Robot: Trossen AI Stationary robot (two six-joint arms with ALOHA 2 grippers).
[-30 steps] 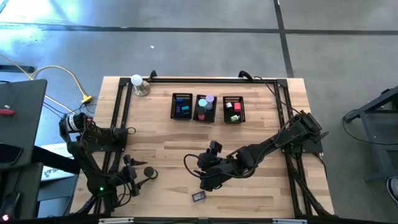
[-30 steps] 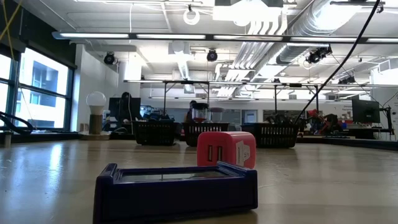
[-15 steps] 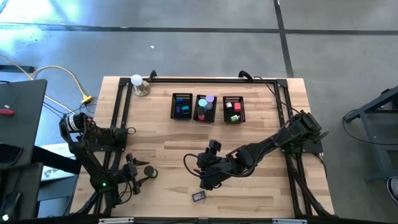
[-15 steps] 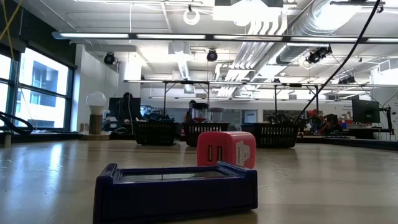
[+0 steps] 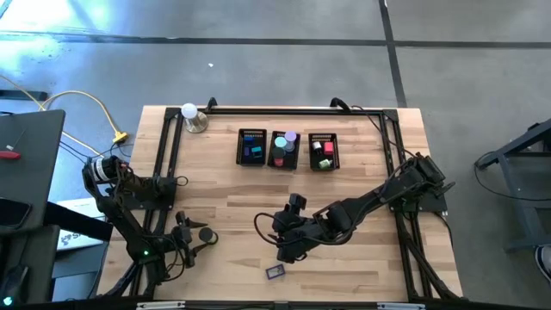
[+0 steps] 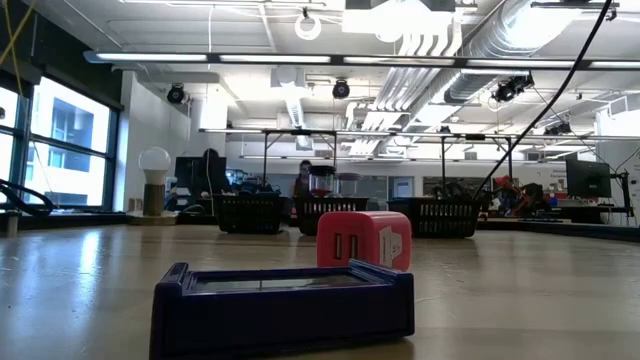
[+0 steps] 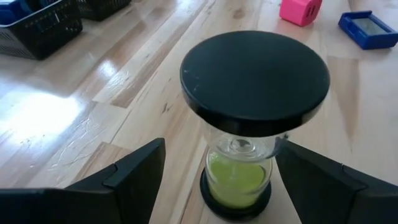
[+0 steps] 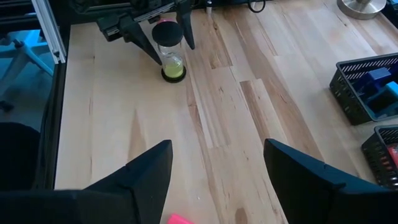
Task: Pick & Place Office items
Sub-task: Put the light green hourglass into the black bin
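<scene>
An hourglass (image 7: 249,112) with black caps and green sand stands upright on its base at the table's left near side (image 5: 207,234). My left gripper (image 7: 221,146) is open and level with it. One finger stands on each side of the glass, also seen in the right wrist view (image 8: 163,43). I cannot tell whether they touch it. My right gripper (image 8: 217,180) hangs open above mid-table (image 5: 288,250), over a pink block (image 8: 177,219). A flat blue piece (image 5: 275,272) lies near the front edge, and the low view shows the pink block (image 6: 365,240) behind it.
Three black mesh bins (image 5: 252,148) (image 5: 285,149) (image 5: 324,151) holding coloured pieces stand in a row at the far side. A white ball lamp (image 5: 191,114) sits at the far left corner. Bare wood lies between the two arms.
My left gripper has sunk a little at the hourglass, which stands where it was. My right arm has kept still.
</scene>
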